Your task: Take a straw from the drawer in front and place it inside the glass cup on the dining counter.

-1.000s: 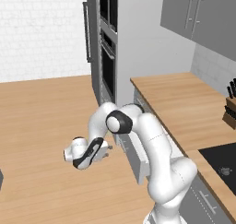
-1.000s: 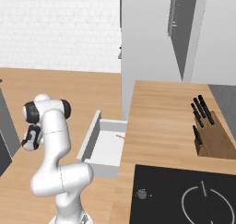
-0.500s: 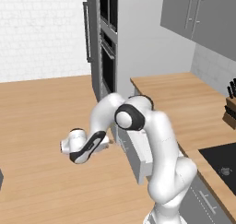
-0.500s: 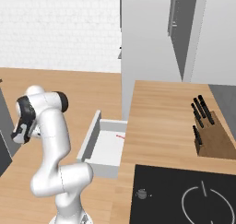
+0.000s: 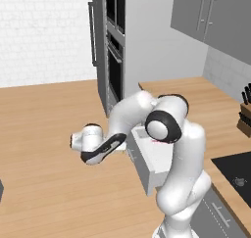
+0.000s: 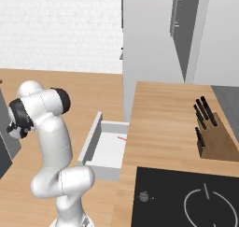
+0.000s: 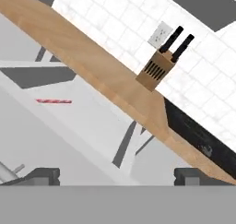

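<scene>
Gripper [image 7: 117, 174] spread, empty; should drop squarely over straw [image 7: 54, 101] on drawer [image 6: 106, 149] floor near back edge.

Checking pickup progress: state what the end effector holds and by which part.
Nothing. The end effector is open and empty; the straw lies in the drawer.

Glossy white rounded arm [image 5: 181, 183] with black joints.

Both base views look down on the open drawer [image 5: 152, 156]; the rolled hand view faces it.
</scene>
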### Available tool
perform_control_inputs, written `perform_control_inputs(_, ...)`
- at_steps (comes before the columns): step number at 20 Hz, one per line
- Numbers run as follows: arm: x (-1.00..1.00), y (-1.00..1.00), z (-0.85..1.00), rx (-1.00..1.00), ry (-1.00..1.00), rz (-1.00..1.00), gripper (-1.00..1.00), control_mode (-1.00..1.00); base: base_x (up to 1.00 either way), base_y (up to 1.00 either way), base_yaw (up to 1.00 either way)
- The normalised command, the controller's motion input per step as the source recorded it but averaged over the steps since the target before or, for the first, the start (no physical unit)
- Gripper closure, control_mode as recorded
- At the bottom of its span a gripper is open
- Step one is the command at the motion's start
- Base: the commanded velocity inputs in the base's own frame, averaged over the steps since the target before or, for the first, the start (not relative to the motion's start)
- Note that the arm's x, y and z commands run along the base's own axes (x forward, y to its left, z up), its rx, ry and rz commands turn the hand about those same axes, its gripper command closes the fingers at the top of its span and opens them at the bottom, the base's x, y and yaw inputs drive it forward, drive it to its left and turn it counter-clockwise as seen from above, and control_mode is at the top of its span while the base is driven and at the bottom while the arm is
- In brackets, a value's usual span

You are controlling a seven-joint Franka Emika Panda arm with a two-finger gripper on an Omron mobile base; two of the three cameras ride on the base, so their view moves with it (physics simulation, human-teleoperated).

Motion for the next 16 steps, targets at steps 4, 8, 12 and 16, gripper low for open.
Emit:
perform_control_inputs(4,-0.15,-0.33,0.63,0.31,-0.35,-0.05,-1.0,-1.0,0.0,0.0,0.0)
perform_control_inputs(8,-0.09,-0.38,0.44,0.36,-0.34,0.0,-1.0,-1.0,0.0,0.0,0.0)
perform_control_inputs(12,0.0,-0.47,0.3,0.38,-0.32,0.0,-1.0,-1.0,0.0,0.0,0.0)
perform_control_inputs(16,-0.02,-0.54,0.04,0.39,-0.34,0.0,-1.0,-1.0,0.0,0.0,0.0)
